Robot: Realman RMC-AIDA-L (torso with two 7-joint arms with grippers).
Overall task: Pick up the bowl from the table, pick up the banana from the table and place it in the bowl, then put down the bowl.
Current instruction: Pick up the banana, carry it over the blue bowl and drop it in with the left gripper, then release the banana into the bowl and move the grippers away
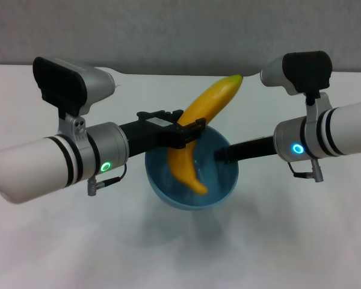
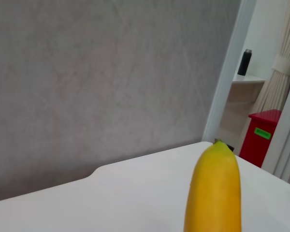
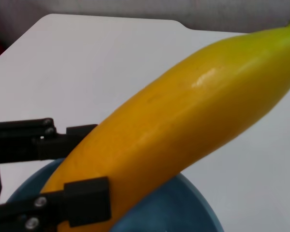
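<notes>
The light-blue bowl point(image 1: 192, 177) hangs above the white table point(image 1: 54, 247), with its shadow below it. My right gripper point(image 1: 220, 155) is shut on the bowl's right rim. My left gripper point(image 1: 188, 133) is shut on the middle of the yellow banana point(image 1: 201, 111). The banana stands steeply tilted, its lower end inside the bowl and its tip up and to the far right. In the right wrist view the banana point(image 3: 183, 121) crosses above the bowl point(image 3: 183, 210), with the left gripper's black fingers point(image 3: 84, 200) on both sides of it. The left wrist view shows only the banana's tip point(image 2: 213, 188).
A grey wall stands behind the table's far edge point(image 2: 135, 162). Beyond the table on one side are a red bin point(image 2: 261, 135), a black bottle point(image 2: 245, 62) on a shelf, and a curtain.
</notes>
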